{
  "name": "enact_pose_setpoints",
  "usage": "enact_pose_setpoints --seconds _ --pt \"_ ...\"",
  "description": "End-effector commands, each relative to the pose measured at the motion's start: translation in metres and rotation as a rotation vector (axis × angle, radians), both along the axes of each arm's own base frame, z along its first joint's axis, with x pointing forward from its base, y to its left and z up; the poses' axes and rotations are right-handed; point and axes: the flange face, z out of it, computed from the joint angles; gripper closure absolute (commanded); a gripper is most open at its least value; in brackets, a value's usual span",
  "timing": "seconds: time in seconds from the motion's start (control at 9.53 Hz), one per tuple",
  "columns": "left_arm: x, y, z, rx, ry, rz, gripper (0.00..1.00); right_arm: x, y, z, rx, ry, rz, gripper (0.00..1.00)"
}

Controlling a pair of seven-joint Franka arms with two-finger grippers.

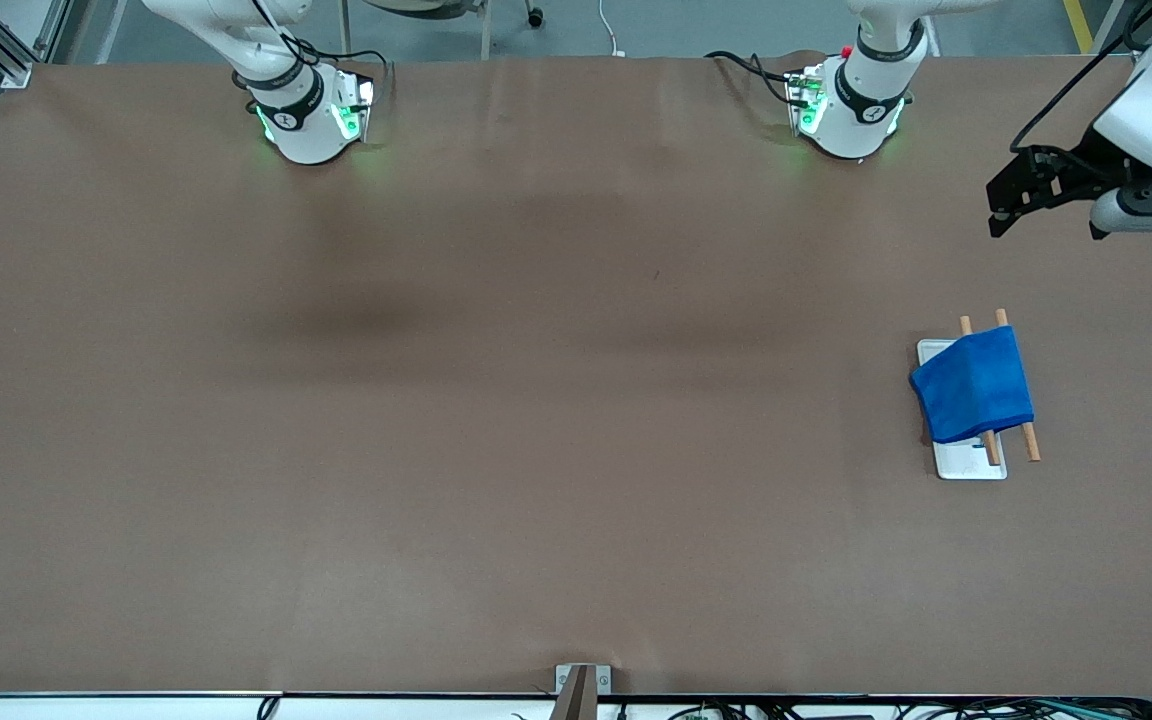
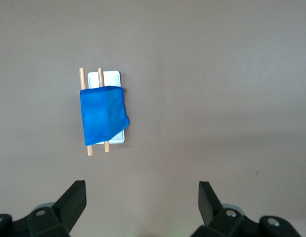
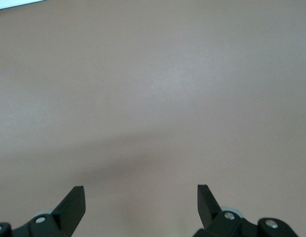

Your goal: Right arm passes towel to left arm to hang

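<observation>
The blue towel (image 1: 973,386) is hanging over two wooden rods (image 1: 1029,440) on a white rack (image 1: 971,465), at the middle right of the front view. The left gripper (image 1: 1011,205) is hovering at the upper right, fingers wide apart, holding nothing. The right gripper (image 3: 141,200) is over bare table (image 1: 496,400), also wide and holding nothing.

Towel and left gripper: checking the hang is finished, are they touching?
Apart. The left wrist view shows the towel draped over two wooden rods on a white base, bare table between it and the left gripper, whose jaws stand open.
</observation>
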Motion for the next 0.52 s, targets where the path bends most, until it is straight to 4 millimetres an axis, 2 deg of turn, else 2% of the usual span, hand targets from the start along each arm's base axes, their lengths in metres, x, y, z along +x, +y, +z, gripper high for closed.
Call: enact_pose_setpoints --seconds 0.0,0.42 --pt "-0.0119 0.0125 -0.0189 0.010 0.038 -0.026 0.00 0.0002 -0.0021 0.0016 -0.016 0.001 -0.003 0.00" --pt "-0.0053 0.0158 -0.0115 0.004 0.041 -0.023 0.00 0.0002 -0.0021 0.0016 -0.016 0.001 -0.003 0.00"
